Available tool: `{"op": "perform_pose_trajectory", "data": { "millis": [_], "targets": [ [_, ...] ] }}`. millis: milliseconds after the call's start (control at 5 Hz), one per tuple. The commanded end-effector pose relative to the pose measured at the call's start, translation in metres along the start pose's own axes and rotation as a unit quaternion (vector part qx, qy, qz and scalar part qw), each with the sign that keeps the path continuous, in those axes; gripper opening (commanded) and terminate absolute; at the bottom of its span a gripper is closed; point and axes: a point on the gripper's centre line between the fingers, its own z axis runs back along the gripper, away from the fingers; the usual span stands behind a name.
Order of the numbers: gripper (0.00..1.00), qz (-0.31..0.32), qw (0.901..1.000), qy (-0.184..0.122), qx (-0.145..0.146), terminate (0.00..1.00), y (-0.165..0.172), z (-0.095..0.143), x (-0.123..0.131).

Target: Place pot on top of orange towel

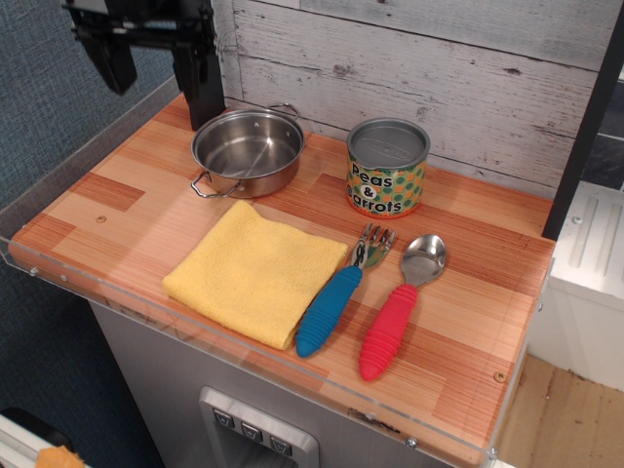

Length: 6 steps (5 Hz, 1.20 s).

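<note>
The small shiny round steel pot (pixel 248 152) with two wire loop handles sat near the back of the wooden table (pixel 468 292); it was empty and stood flat. The soft square yellow-orange towel (pixel 255 273) lay just in front of it, close but not touching; nothing was on the towel, so the job had not been started.

The black robot gripper (pixel 159 83) hung up high at the back left, above and to the left of the pot; its two fingers (pixel 200 93) were spread apart and held nothing.

To do this step well, the gripper probably needed to come down over the pot's rim, one finger inside and one outside, and squeeze firmly, because shiny steel could slip; then lift straight up, move a short way toward the front, and set the pot in the middle of the towel.

The green and orange tin can (pixel 387 168) stood to the right of the pot, well clear; the blue-handled fork (pixel 334 297) and red-handled spoon (pixel 398 310) lay right of the towel, the fork just beside its edge, so the pot should be kept away from that side.
</note>
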Motion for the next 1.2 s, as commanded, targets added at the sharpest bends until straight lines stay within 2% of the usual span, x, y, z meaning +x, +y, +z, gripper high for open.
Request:
{"op": "perform_pose_trajectory", "data": {
  "millis": [0,200,400,600,800,1000],
  "targets": [
    [1.0,0.087,0.9961,-0.004,0.011,0.0,0.006,-0.005,0.026],
    [1.0,0.127,0.9916,-0.005,0.021,0.0,0.008,-0.019,0.036],
    [1.0,0.128,0.9912,-0.008,0.032,0.0,0.004,-0.038,0.044],
    [1.0,0.152,0.9879,-0.015,0.028,0.0,-0.001,-0.05,0.049],
    [1.0,0.16,0.9863,0.009,0.039,0.0,-0.005,-0.067,0.049],
    [1.0,0.162,0.9843,0.024,0.065,0.0,0.003,-0.073,0.045]
  ]
}}
